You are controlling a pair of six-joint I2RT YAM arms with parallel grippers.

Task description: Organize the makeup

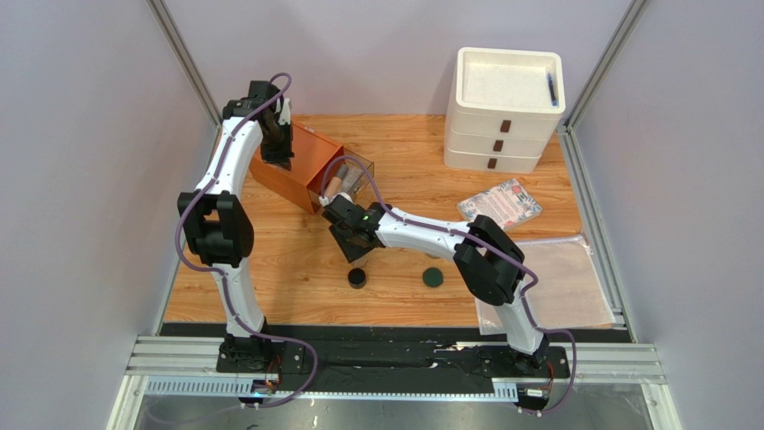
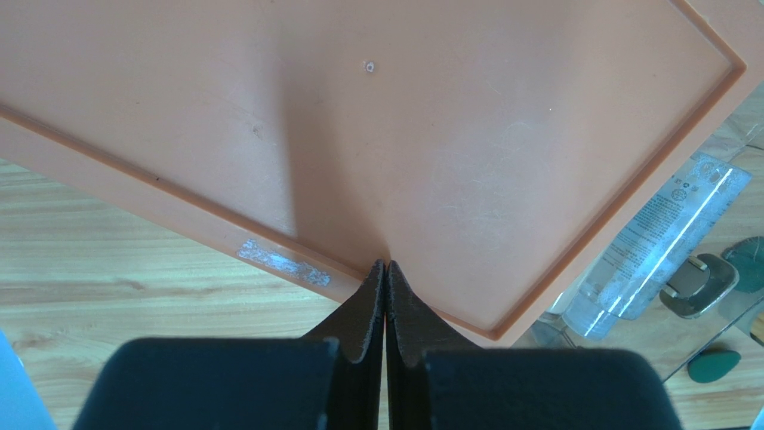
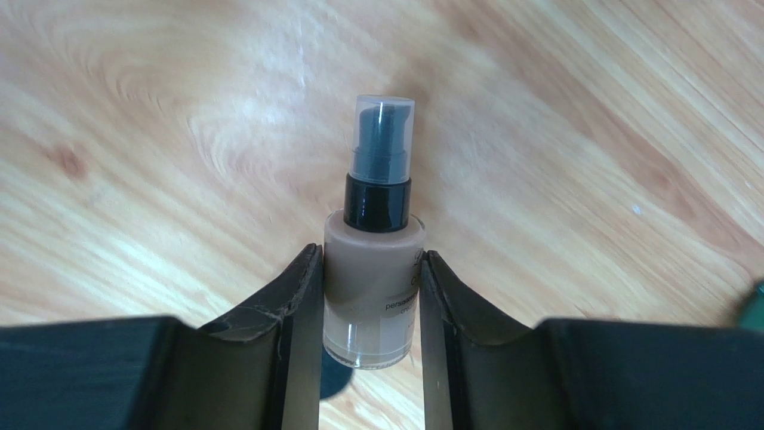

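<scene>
some tubes lie in the clear drawer.

My right gripper is black. Its foundation bottle is beige, with a black collar and a smoky clear cap. The bench is pale wood-grain. At ten o'clock, the box is orange.

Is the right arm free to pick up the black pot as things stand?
Probably not yet. The right claw is shut on the foundation bottle and would have to set it down first. The black pot itself sits uncovered on the table, close by that claw.
</scene>
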